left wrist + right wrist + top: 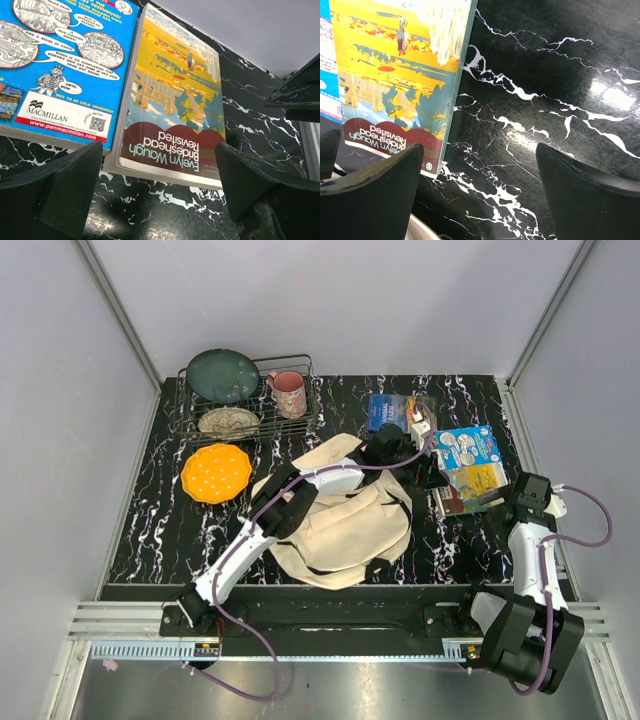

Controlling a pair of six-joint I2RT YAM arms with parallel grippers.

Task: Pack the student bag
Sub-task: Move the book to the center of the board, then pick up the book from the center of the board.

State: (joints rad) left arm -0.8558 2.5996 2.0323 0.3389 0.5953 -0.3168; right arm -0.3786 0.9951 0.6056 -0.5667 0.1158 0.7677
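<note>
Student bag [345, 525]: the big cream bag lies in the middle of the black table [160, 530]. The left arm reaches across the top of it.
Left gripper [159, 150]: its fingers [55, 195] are wide apart and hold nothing. The near end of the yellow book shows between them.
Yellow book [172, 100]: it lies flat on the table, to the right of the bag. The cover says "Brideshead Revisited".
Blue book [65, 60]: it has cartoon pictures and lies just beside the yellow book.
Right gripper [480, 150]: its fingers [580, 195] are wide apart too. Only bare table is between them, and the yellow book's edge is just to one side.
Dish rack [305, 418]: it sits at the back left. In it are a dark green plate [222, 375], a pink mug [288, 393] and a speckled dish [230, 421].
Orange plate [216, 472]: it is on the table in front of the rack, left of the bag.
Second blue book [388, 410]: it lies at the back, behind the bag.
</note>
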